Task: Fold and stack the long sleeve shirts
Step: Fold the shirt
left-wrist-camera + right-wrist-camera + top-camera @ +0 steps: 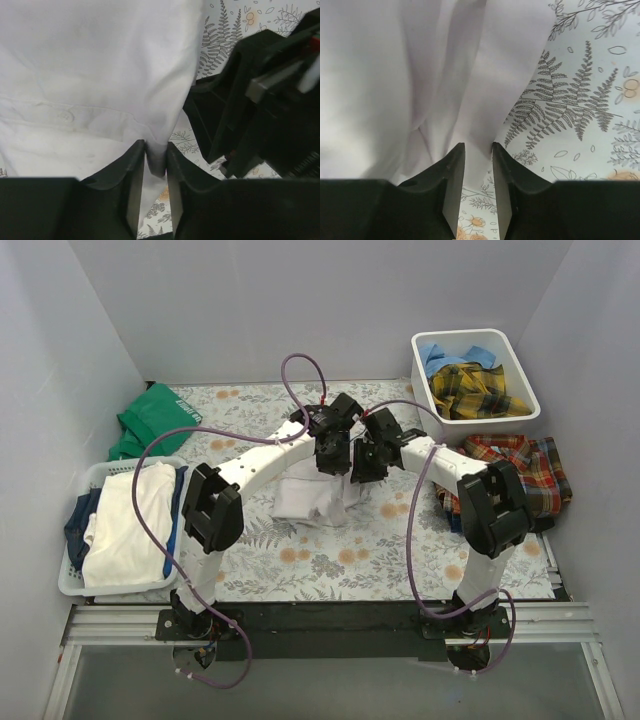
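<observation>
Floral table cover [580, 125] under plain white cloth shirt [100, 60]; left gripper [155, 152] and right gripper [477, 152] nip thin edges that may slip

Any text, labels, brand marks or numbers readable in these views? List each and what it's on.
No text can be read in any view.
Small white mark on the green cloth, top view: too small to read.
white shirt: plain, no label or print showing.
</observation>
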Robot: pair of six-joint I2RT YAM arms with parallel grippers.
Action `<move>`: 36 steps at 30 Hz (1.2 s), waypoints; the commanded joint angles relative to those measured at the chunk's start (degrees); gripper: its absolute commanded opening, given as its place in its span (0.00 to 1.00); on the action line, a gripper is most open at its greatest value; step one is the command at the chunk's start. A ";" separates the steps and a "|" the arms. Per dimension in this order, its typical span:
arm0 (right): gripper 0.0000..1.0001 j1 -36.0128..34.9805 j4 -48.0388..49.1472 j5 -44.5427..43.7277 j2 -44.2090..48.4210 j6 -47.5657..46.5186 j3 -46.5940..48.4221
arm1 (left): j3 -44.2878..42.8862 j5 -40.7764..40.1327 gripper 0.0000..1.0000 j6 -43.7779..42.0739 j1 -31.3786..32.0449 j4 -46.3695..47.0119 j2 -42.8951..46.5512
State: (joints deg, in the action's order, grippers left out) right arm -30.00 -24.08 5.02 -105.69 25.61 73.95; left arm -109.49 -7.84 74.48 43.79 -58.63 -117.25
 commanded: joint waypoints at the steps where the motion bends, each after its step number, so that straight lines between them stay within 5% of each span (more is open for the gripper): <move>1: 0.39 1.43 0.70 -2.02 6.01 4.01 -2.05 | -1.77 0.54 0.30 3.30 0.15 2.73 -0.34; 5: 0.39 1.78 0.35 -4.13 8.39 5.77 -3.46 | -1.87 2.56 0.48 3.92 0.15 6.59 -1.40; 11: 0.38 2.23 -0.71 -3.18 11.82 3.15 -3.73 | -3.18 -0.77 0.54 2.43 -0.11 7.22 -0.17; 19: 0.51 1.61 -1.24 7.81 7.18 0.58 -1.80 | -0.11 -0.70 0.56 0.15 -5.64 6.77 2.38; 28: 0.61 -0.32 -0.27 15.46 1.38 1.02 -0.39 | -8.99 -0.25 0.56 -3.11 -11.18 2.91 -2.54; 31: 0.44 -0.94 -0.18 15.02 -0.04 1.38 0.40 | -6.71 0.27 0.56 -3.37 -12.15 3.61 -1.40; 32: 0.21 -1.03 -0.18 14.41 0.13 1.64 0.66 | -6.18 0.28 0.56 -3.37 -12.41 3.87 -0.70; 36: 0.01 -1.29 -1.06 10.28 1.71 1.99 2.68 | -2.66 1.42 0.56 -4.34 -13.03 4.93 0.62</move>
State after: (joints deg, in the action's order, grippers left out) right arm -30.96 -25.30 17.67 -106.17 27.16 72.27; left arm -115.09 -7.60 71.79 31.35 -53.69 -120.42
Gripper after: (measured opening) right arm 0.072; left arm 0.559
